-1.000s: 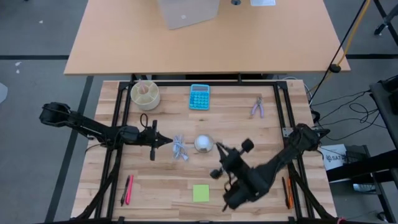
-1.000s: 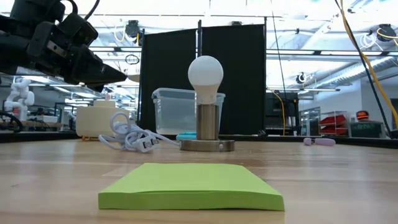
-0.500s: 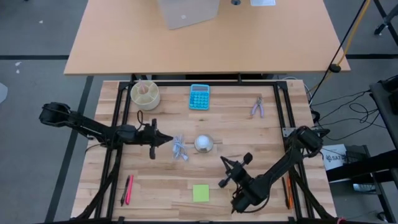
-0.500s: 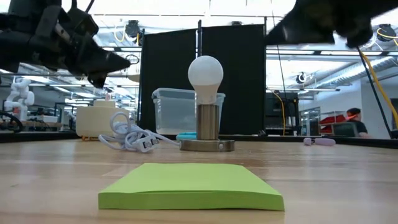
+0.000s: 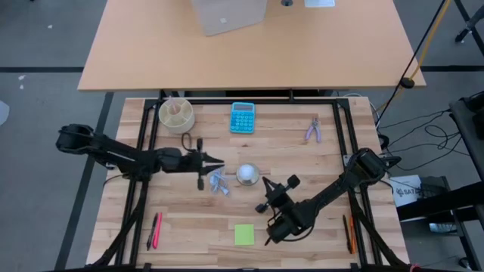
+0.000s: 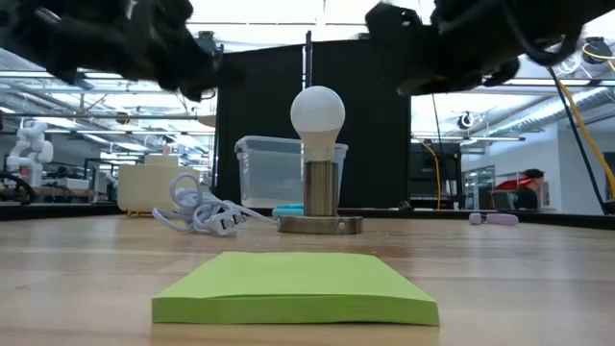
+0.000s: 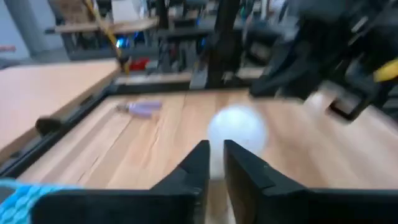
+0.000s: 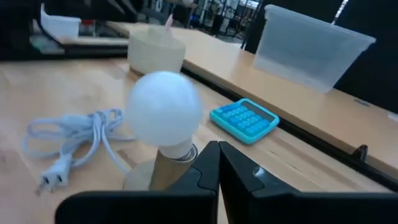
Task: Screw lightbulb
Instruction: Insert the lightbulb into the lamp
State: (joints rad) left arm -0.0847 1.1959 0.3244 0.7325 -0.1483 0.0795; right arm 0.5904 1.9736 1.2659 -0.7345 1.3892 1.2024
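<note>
one lightbulb, two grippers, one calculator.

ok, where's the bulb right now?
High view: the bulb stands upright in its socket mid-table, just right of the white cord and below the calculator.

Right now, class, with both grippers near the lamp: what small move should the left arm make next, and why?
Probably ease the left gripper forward to the lightbulb, opening its fingers wider on the way. The bulb stands upright in its socket with nothing gripping it, the left fingers show only a narrow gap, and the right gripper sits shut beside it.
</note>
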